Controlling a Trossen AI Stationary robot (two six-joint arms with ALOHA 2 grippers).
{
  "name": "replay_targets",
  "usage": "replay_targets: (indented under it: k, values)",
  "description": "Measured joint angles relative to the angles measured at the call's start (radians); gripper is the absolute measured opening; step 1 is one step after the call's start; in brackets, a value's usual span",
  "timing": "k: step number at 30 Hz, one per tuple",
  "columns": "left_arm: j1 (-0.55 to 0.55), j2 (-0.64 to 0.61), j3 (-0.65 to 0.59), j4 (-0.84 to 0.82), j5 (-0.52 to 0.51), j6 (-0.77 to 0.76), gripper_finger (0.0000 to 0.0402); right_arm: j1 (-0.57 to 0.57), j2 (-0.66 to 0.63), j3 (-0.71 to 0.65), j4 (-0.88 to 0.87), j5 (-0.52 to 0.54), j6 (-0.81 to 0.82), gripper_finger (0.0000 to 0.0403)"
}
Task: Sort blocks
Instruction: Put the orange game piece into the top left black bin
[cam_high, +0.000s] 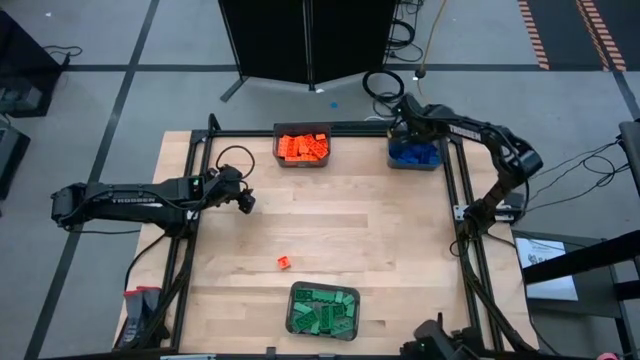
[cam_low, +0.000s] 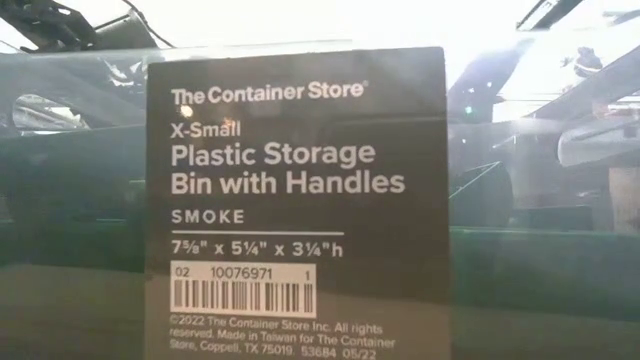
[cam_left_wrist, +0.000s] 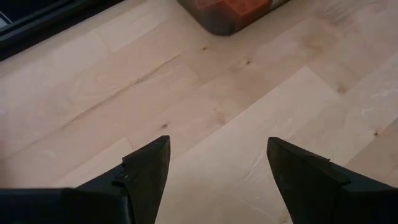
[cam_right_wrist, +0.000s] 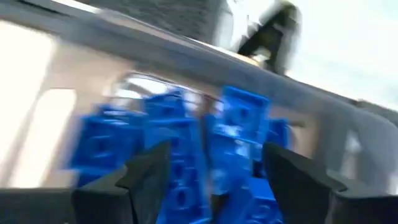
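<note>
My right gripper (cam_high: 405, 128) hangs open over the far-right bin (cam_high: 436, 160), which holds blue blocks (cam_high: 412, 152). In the right wrist view the blue blocks (cam_right_wrist: 186, 149) lie heaped beyond and between the open fingers; the picture is blurred, and I see no block held. My left gripper (cam_high: 246, 201) waits open above bare wood near the table's left side, fingers (cam_left_wrist: 149, 168) apart. One loose orange block (cam_high: 284, 262) lies flat on the table. Orange blocks (cam_high: 302, 146) fill the far middle bin, and green blocks (cam_high: 322, 310) fill the near bin.
A black frame (cam_high: 330, 131) runs around the table's edges. The orange bin's corner (cam_left_wrist: 230, 12) shows ahead of my left gripper. The low view is blocked by a bin's label (cam_low: 295, 200). Bare wood (cam_high: 370, 230) spans the table's middle.
</note>
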Motion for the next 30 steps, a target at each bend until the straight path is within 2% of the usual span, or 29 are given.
replay_targets:
  k: [4, 7, 10, 12, 16, 21, 24, 30]
  values:
    - [0.000, 0.000, 0.000, 0.000, 0.000, 0.000, 0.0270, 0.024, -0.071, 0.000, 0.050, -0.153, -0.076, 0.0251]
    - [0.000, 0.000, 0.000, 0.000, -0.004, 0.001, 0.0270, 0.078, -0.137, 0.001, 0.120, -0.342, -0.113, 0.0248]
    - [0.000, 0.000, 0.000, 0.000, -0.020, 0.000, 0.0270, 0.174, -0.188, 0.001, 0.216, -0.533, -0.116, 0.0243]
    - [0.000, 0.000, 0.000, 0.001, -0.026, 0.000, 0.0270, 0.273, -0.200, 0.002, 0.314, -0.595, -0.117, 0.0241]
    - [0.000, 0.000, 0.000, 0.004, -0.027, -0.006, 0.0270, 0.504, -0.179, 0.002, 0.543, -0.575, -0.145, 0.0237]
    - [0.000, 0.000, 0.000, 0.004, -0.020, -0.007, 0.0270, 0.729, -0.075, 0.002, 0.772, -0.423, -0.260, 0.0237]
    - [0.000, 0.000, 0.000, 0.004, -0.018, -0.008, 0.0270, 0.800, 0.015, 0.054, 0.755, -0.362, -0.328, 0.0237]
    - [0.000, 0.000, 0.000, 0.003, -0.005, -0.008, 0.0270, 0.847, 0.245, 0.297, 0.581, -0.363, -0.379, 0.0237]
